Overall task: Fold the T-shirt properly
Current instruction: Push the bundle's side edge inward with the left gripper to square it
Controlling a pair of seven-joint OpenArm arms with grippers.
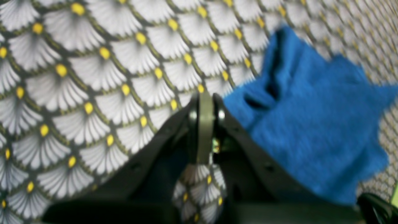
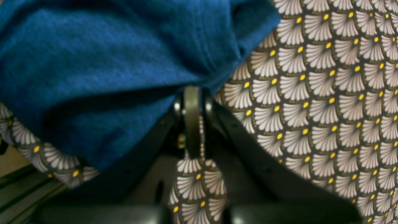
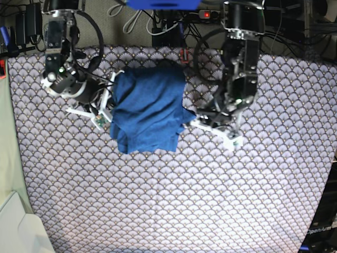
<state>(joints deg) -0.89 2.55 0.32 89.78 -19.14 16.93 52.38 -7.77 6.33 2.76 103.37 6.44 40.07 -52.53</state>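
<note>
In the left wrist view, we saw the left end effector (image 1: 205,99) closed on nothing, the T-shirt (image 1: 314,124) just beside it.

In the right wrist view, the right end effector (image 2: 192,93) was closed at the shirt's edge; we could not confirm a hold, so a lift risked slipping.

In the base view, the worktop (image 3: 210,200) offered open room in front.

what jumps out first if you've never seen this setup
The blue T-shirt, bunched into a rumpled heap at the upper middle of the patterned tablecloth, draws the eye first. The two arms flank it: the right gripper at its left edge in the base view, the left gripper at its right, both with jaws shut.
</note>
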